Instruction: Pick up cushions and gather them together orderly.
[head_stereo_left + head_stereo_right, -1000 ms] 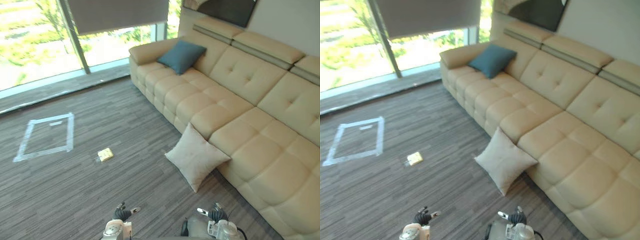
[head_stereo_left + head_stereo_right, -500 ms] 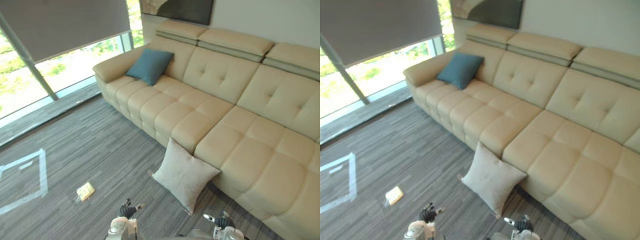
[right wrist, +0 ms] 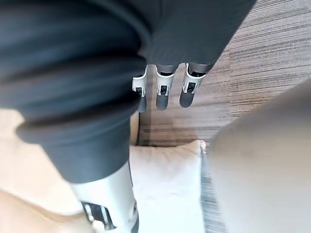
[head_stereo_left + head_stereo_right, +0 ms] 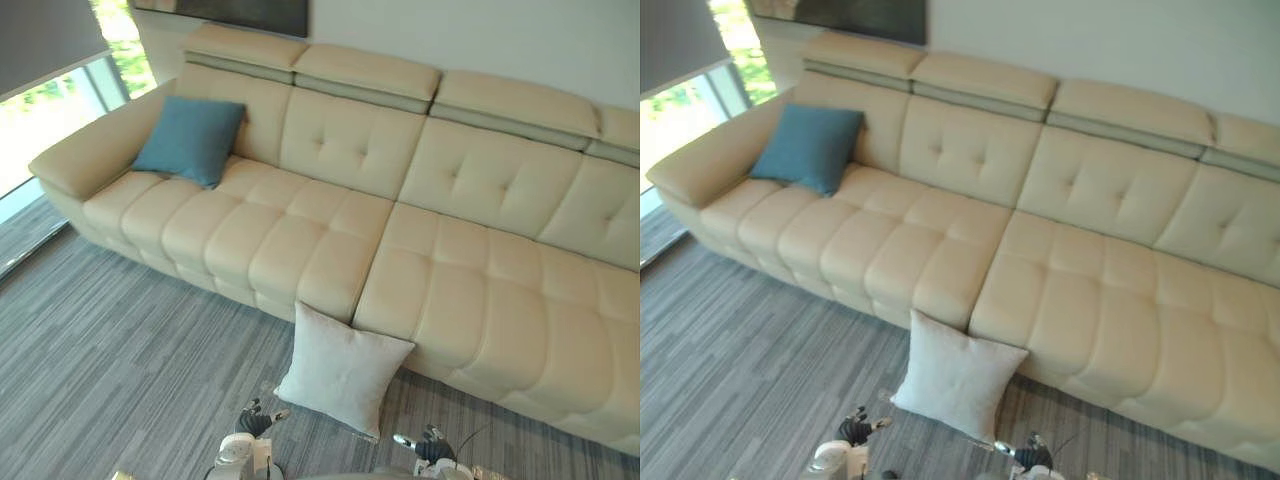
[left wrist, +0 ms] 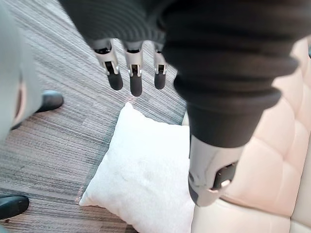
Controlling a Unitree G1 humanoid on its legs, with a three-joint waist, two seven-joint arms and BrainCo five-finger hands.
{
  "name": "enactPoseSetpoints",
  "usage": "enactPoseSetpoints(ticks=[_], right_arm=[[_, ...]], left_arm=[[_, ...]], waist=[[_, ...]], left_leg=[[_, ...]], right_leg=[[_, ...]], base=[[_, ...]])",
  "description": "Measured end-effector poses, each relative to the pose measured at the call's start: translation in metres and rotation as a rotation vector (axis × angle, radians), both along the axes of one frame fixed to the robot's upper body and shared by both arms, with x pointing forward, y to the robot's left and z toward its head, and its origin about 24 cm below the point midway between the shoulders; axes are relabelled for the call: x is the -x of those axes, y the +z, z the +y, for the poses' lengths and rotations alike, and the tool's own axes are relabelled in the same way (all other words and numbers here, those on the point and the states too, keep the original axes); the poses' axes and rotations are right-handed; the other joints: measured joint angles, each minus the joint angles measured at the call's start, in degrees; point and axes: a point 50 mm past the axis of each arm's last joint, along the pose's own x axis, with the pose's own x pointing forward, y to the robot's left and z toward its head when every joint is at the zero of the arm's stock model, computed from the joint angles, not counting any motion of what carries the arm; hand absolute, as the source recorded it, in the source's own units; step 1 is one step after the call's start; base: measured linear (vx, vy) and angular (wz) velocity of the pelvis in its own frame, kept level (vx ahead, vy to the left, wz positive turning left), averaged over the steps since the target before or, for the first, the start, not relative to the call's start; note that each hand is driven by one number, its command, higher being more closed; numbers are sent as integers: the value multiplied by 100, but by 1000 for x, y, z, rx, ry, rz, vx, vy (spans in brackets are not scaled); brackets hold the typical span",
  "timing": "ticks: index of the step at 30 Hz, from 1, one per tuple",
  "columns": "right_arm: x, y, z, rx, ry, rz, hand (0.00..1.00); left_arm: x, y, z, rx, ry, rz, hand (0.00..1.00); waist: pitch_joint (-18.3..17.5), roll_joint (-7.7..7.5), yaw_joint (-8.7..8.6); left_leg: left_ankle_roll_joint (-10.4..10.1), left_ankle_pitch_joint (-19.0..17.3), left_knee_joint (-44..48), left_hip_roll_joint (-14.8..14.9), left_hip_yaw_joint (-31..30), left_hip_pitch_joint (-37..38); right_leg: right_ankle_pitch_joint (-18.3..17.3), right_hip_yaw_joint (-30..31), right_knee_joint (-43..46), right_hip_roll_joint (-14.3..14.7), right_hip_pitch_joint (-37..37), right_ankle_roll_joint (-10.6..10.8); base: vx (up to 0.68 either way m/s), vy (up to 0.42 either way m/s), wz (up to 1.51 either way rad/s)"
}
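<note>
White cushion (image 4: pixel 343 368) is sitting on floor (image 4: pixel 120 370), its far edge touching front of beige sofa (image 4: pixel 450 290), approx. mid-length. Blue cushion (image 4: pixel 190 139) is resting on sofa seat at left end, propped vs. backrest beside armrest, well apart from white one. Left hand (image 4: pixel 250 422) is hovering over floor near white cushion's near-left edge, fingers straight & relaxed, thumb apart, holding nothing. Right hand (image 4: pixel 428 448) is hanging just right of cushion's near corner, fingers likewise straight, empty.
</note>
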Motion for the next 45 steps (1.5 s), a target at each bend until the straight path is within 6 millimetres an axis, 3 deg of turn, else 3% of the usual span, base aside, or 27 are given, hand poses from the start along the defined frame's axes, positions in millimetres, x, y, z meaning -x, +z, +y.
enactPoseSetpoints(ticks=[2, 4, 5, 6, 8, 11, 13, 15, 18, 19, 23, 28, 31, 34, 39, 45], right_arm=[[-2, 1, -3, 12, 13, -5, 0], [-3, 0, -3, 10, 20, 0, 0], [-5, 0, -7, 17, 17, 3, 0], [-6, 2, -14, 32, 7, -3, 0], [-7, 3, -21, 42, -19, -5, 0], [-6, 2, -18, 35, -15, -2, 0], [-6, 2, -15, 30, -15, -4, 0], [-6, 2, -15, 31, -18, -2, 0], [-6, 1, -12, 24, -21, -2, 0], [-3, 0, -13, 26, -21, 7, 0], [2, -2, -9, 12, -28, 23, 0], [-1, 0, -10, 23, -13, 9, 0], [-18, 6, -9, 44, 25, -35, 0], [-51, 20, -15, 79, 27, -123, 0], [-116, 67, -20, 137, -51, -411, 0], [-165, 116, -29, 137, -186, -637, 0]], left_arm=[[1, -1, 0, -2, -11, 10, 0], [0, -1, 1, -11, -38, 10, 0], [0, -2, -3, 0, -46, 17, 0], [-1, -2, -8, 14, -46, 17, 0], [-3, -1, -17, 37, -41, 10, 0], [-8, 2, -16, 36, -37, -16, 0], [-11, 4, -15, 38, -20, -36, 0], [-11, 4, -17, 43, -16, -35, 0], [-14, 6, -15, 41, -8, -51, 0], [-15, 6, -15, 39, -8, -54, 0], [-13, 5, -9, 22, -10, -46, 0], [-9, 4, -8, 12, -21, -36, 0], [-17, 7, -8, 5, -22, -55, 0], [-49, 21, -8, -1, 0, -144, 0], [-105, 63, 14, -40, 150, -388, 0], [-141, 103, 33, -35, 323, -577, 0]], waist=[[-3, 10, -36], [20, -39, -37], [55, 120, -47], [138, 255, -60], [180, 387, -50], [217, 323, -20], [225, 285, 57], [218, 298, 70], [260, 207, 103], [215, 254, 153], [135, 89, 157], [141, 165, 159], [257, 154, 172], [655, 253, 169], [1176, 183, 172], [1430, 175, 185]], left_leg=[[-99, -61, -164, 29, 133, 111], [-170, -50, -184, -55, 196, 81], [-217, -77, -198, -17, 72, 107], [-245, -55, -208, 36, -12, 140], [-312, -67, 105, 206, -52, 89], [-559, -237, 1335, 541, -192, -344], [-546, -308, 2095, 782, -281, -657], [-408, -540, 2163, 885, -410, -655], [-335, -584, 1466, 738, -831, -657], [-490, -630, 1166, 626, -1105, -590], [-447, -563, 894, 280, -813, -381], [-395, -531, 739, 95, -604, -306], [-386, -542, 1023, 115, -529, -664], [-266, -758, 2228, 309, -714, -1755], [-266, -1412, 3925, 592, -1091, -3638], [-194, -1568, 5162, 693, -1422, -5483]], right_leg=[[-20, -500, -410, 17, -130, -41], [184, -702, -1378, 105, -122, -295], [207, -752, -1663, 232, 86, -474], [228, -754, -1815, 318, 186, -502], [205, -827, -1911, 427, 362, -539], [193, -906, -2034, 510, 613, -561], [187, -835, -2105, 590, 732, -589], [143, -684, -2090, 681, 750, -659], [113, -432, -1975, 663, 659, -608], [62, -301, -1805, 663, 520, -517], [116, -47, -1788, 388, 407, -291], [105, 174, -1656, 256, 212, -195], [57, 198, -1184, 216, -274, -151], [46, 141, -521, 238, -1096, -171], [-422, 159, 946, 283, -2846, -391], [-564, 139, 2013, 199, -4528, -438]], base=[[73, -19, -37], [137, -132, -39], [109, -133, -34], [94, -99, -26], [138, -171, 4], [76, -176, 15], [34, -71, -20], [16, 49, -39], [3, 134, -39], [-2, 200, -53], [56, 189, -30], [17, 78, -20], [-44, -32, -11], [-205, -63, 5], [-269, -67, 9], [-253, -39, 12]])
